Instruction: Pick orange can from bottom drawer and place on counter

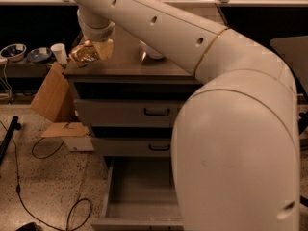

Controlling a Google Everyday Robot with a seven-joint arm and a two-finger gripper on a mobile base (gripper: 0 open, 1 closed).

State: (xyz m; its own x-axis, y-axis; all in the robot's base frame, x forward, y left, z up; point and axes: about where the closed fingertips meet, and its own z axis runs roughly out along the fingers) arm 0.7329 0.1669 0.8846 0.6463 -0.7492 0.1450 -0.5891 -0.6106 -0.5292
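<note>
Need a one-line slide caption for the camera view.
Gripper over the counter's front corner, bottom drawer open below.

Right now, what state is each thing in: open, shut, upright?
bottom drawer, pulled open, visible part empty
middle drawer, shut or nearly so
top drawer, shut or nearly so
gripper, over counter left front corner, shiny golden thing at it
white bowl, upright on counter
white cup, upright

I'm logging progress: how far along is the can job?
Done: the bottom drawer stands open, with no can visible inside. In hand: the orange can is at the gripper, over the left front corner of the counter. Left: setting it down and withdrawing; whether it already rests on the counter, I cannot tell.
</note>
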